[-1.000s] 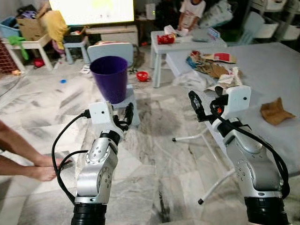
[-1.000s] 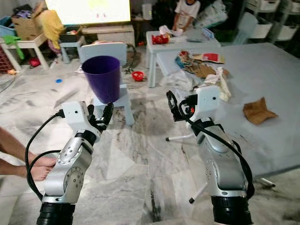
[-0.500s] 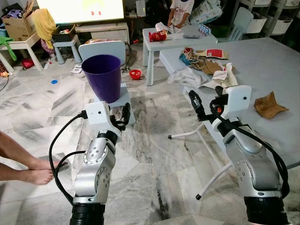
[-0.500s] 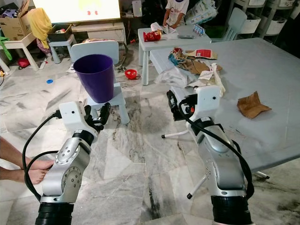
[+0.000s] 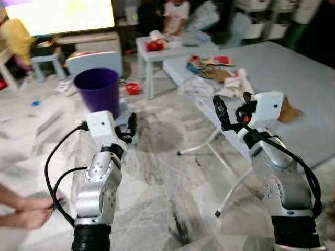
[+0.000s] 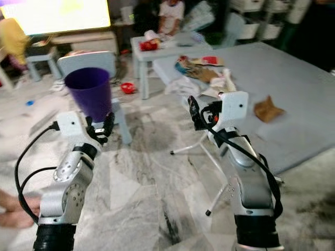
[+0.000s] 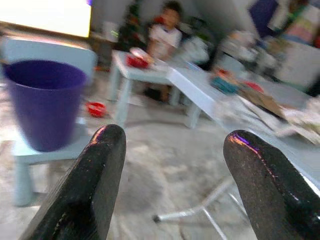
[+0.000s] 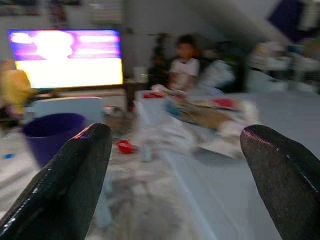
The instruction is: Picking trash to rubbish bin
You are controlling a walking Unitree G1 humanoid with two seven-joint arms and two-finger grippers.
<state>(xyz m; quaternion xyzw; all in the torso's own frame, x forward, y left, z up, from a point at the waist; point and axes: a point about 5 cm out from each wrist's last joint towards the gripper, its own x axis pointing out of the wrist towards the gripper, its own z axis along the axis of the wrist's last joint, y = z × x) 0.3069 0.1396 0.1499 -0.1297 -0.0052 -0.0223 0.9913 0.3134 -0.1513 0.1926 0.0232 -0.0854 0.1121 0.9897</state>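
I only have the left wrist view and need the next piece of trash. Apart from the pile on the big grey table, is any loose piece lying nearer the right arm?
Observer: Yes, a crumpled brown paper scrap lies alone on the grey folding table, just beyond the right arm's wrist.
Operator: Is the right gripper ready to take it?
Observer: The right gripper is open and empty, held in the air beside the table.
Operator: Is there anything to avoid on the floor?
Observer: A person's bare feet are on the marble floor at the robot's left.
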